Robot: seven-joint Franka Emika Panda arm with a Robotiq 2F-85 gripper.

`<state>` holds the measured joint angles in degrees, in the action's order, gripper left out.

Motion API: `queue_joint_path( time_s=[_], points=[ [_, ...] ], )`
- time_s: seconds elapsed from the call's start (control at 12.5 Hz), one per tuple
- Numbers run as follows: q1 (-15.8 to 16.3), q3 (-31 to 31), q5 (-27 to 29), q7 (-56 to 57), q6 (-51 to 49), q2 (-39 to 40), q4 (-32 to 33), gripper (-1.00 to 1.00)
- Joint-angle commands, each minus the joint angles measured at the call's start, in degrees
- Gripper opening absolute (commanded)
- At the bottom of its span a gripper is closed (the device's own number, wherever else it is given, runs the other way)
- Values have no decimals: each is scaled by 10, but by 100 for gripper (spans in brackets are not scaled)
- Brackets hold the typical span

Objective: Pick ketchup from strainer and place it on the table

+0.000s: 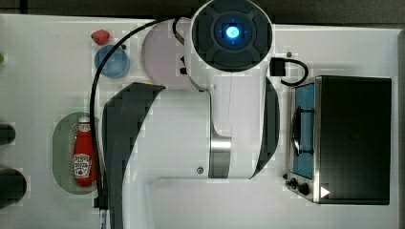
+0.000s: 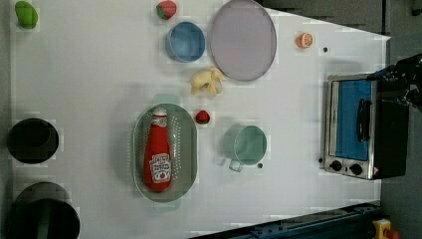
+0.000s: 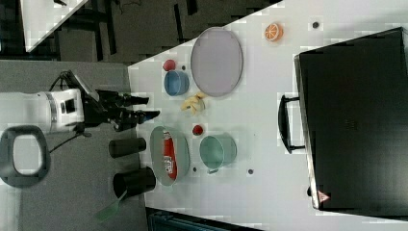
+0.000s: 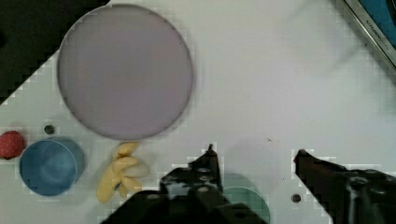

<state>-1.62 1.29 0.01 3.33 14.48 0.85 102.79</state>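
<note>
The red ketchup (image 2: 158,155) bottle lies flat inside the pale green strainer (image 2: 187,144), white cap toward the left view's top. The top view has the ketchup (image 1: 83,153) and strainer (image 1: 63,143) at its left, beside the arm. In the right view the ketchup (image 3: 168,155) rests in the strainer (image 3: 183,155), and my gripper (image 3: 148,107) hangs well above the white table (image 2: 89,74), apart from the bottle. My gripper (image 4: 255,151) is open in the wrist view, nothing between its fingers, looking down on the table near a teal cup (image 4: 250,200).
Around the strainer are a small strawberry (image 2: 202,117), the teal cup (image 2: 249,145), bananas (image 2: 208,81), a blue bowl (image 2: 185,42) and a grey plate (image 2: 243,40). A toaster oven (image 2: 356,127) stands at the left view's right. Two black cups (image 2: 32,140) sit at the left view's left.
</note>
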Motion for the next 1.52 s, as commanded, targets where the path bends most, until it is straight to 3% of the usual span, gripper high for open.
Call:
queue_joint_path(
  time_s=[0.08, 0.24, 0.56, 1.04, 1.52],
  points=[
    [-74, 26, 17, 19, -13, -167, 154, 59],
    [-71, 33, 18, 19, -7, -165, 154, 99],
    [-53, 104, 18, 19, 30, -142, 154, 100],
    [-44, 288, 17, 19, 109, -88, 155, 100],
    [-42, 420, 16, 18, 211, 1, 162, 100]
  ],
)
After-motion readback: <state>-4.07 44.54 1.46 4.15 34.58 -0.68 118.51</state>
